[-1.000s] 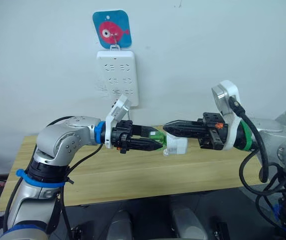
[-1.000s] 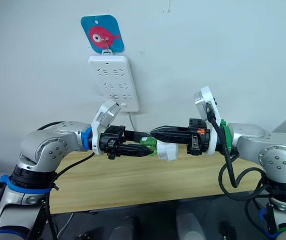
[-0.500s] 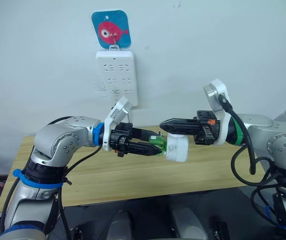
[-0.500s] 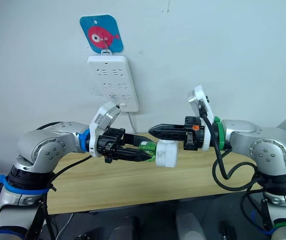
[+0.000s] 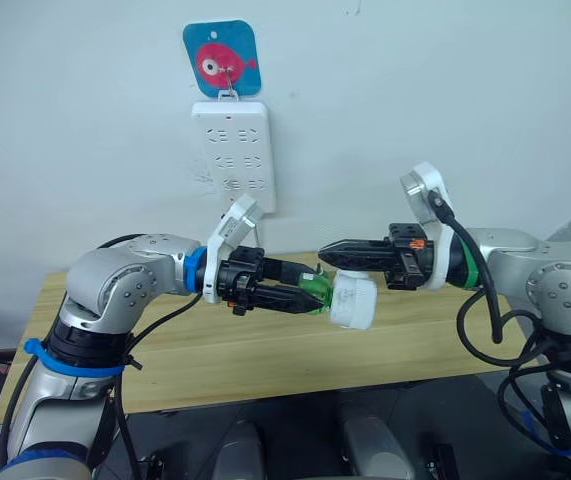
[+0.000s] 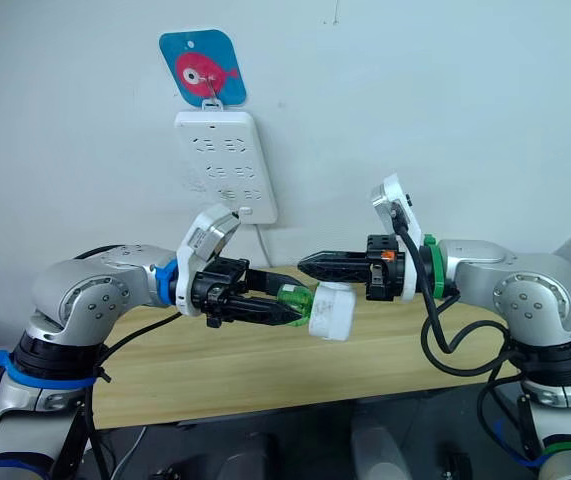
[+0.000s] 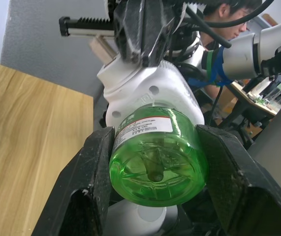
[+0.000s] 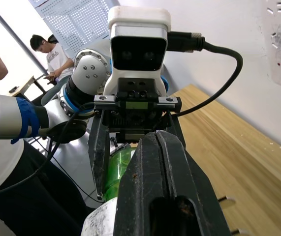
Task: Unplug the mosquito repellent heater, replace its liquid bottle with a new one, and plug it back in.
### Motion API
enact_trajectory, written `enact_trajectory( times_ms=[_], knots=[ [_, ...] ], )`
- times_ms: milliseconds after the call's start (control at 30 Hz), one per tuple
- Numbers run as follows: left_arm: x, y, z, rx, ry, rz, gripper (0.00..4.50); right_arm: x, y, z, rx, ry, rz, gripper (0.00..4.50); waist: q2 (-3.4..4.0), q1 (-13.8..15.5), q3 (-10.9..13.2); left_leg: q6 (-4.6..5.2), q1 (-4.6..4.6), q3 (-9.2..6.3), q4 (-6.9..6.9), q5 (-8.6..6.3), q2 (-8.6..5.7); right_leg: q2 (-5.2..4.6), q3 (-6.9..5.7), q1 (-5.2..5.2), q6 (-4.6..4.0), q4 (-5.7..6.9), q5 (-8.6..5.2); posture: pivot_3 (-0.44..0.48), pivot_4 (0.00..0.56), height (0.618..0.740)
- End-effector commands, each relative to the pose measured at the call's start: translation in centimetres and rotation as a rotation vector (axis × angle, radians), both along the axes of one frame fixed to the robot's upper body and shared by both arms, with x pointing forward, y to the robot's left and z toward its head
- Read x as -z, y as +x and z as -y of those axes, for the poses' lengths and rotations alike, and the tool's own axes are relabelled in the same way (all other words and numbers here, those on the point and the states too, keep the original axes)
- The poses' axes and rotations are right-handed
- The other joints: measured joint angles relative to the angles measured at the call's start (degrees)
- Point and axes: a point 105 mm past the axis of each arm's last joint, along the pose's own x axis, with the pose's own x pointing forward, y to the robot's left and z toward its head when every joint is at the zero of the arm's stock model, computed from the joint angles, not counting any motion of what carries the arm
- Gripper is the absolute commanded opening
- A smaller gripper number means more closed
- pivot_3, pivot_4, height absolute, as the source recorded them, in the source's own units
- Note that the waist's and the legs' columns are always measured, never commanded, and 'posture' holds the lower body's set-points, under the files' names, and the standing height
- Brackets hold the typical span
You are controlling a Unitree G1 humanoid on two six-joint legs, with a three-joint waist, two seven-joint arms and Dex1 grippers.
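Now heater (image 5: 353, 300) under closed right gripper (image 5: 327, 253), left gripper (image 5: 313, 285) clamping green bottle (image 7: 157, 164).

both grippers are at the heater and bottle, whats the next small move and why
Probably twist the left gripper to unscrew the green bottle. Its fingers clamp the bottle, whose neck sits in the white heater, and the closed right gripper is over the heater above the table, unplugged from the power strip.

One heater (image 5: 353, 301), one green bottle (image 7: 156, 165), one power strip (image 5: 234, 153), one fish tag (image 5: 222, 59), one table (image 5: 215, 352), two grippers (image 5: 300, 284) (image 5: 337, 254).
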Motion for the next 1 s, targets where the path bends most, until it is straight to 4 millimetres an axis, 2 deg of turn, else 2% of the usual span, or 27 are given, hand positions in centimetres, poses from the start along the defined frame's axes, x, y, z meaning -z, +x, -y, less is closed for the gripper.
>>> enact_trajectory(
  times_ms=[33,200,433,567,733,833,867,1000],
  knots=[
    [-1.9,-1.4,0.4,0.073,-0.066,0.060,2.30,0.5,0.4,0.3,0.020,-0.018,-0.017,0.00,0.00,0.00,0.00,0.00,0.00,0.00,0.00,0.00,0.00,0.00,0.00,0.00,0.00,0.00,0.00,-0.137,0.149,0.725],
    [-1.5,-1.2,0.3,0.050,-0.053,0.062,2.30,0.2,0.4,0.3,0.019,0.002,-0.011,0.00,0.00,-0.02,0.00,0.00,0.01,0.00,0.00,0.00,0.00,0.00,0.00,0.00,0.00,0.00,0.00,-0.136,0.149,0.725],
    [-0.2,0.4,-0.4,-0.081,-0.055,0.070,2.29,-3.1,0.2,2.2,0.072,0.144,0.002,0.00,0.00,0.02,0.00,0.00,-0.01,0.01,0.00,0.00,0.00,-0.02,0.00,0.00,0.00,0.00,0.00,-0.150,0.149,0.725],
    [-0.5,2.3,-0.4,-0.217,-0.125,0.082,2.29,-3.8,0.6,4.3,0.222,0.238,-0.008,1.26,-0.03,0.28,-0.02,0.00,-0.04,-0.02,0.01,0.00,-0.01,-0.02,-0.02,0.00,0.00,-0.01,0.00,-0.166,0.150,0.725],
    [-1.2,3.7,0.0,-0.303,-0.198,0.093,2.29,-2.9,1.1,6.3,0.427,0.311,-0.042,3.12,-0.02,-0.05,-0.04,0.01,-0.01,0.03,-0.01,0.00,-0.01,-0.02,0.03,0.00,0.00,0.02,0.00,-0.175,0.150,0.725],
    [-1.5,4.0,0.2,-0.337,-0.234,0.074,2.29,-2.2,0.8,6.9,0.510,0.353,-0.073,4.24,-0.02,-0.13,-0.04,0.01,-0.02,0.03,-0.01,0.00,0.00,0.00,0.04,0.00,0.00,0.04,0.00,-0.180,0.149,0.725],
    [-1.6,4.2,0.2,-0.352,-0.244,0.070,2.29,-1.8,0.6,7.1,0.535,0.362,-0.086,4.48,-0.01,-0.14,-0.05,0.00,-0.02,0.04,0.00,0.00,0.00,0.00,0.05,0.00,0.00,0.05,0.00,-0.183,0.150,0.725],
    [-2.4,5.3,0.4,-0.423,-0.319,0.032,2.29,0.0,0.0,7.7,0.657,0.432,-0.165,4.50,-0.04,-0.07,-0.07,0.00,-0.01,0.02,0.00,0.00,0.00,0.00,0.04,0.00,0.00,0.08,0.00,-0.190,0.149,0.725]
  ],
)
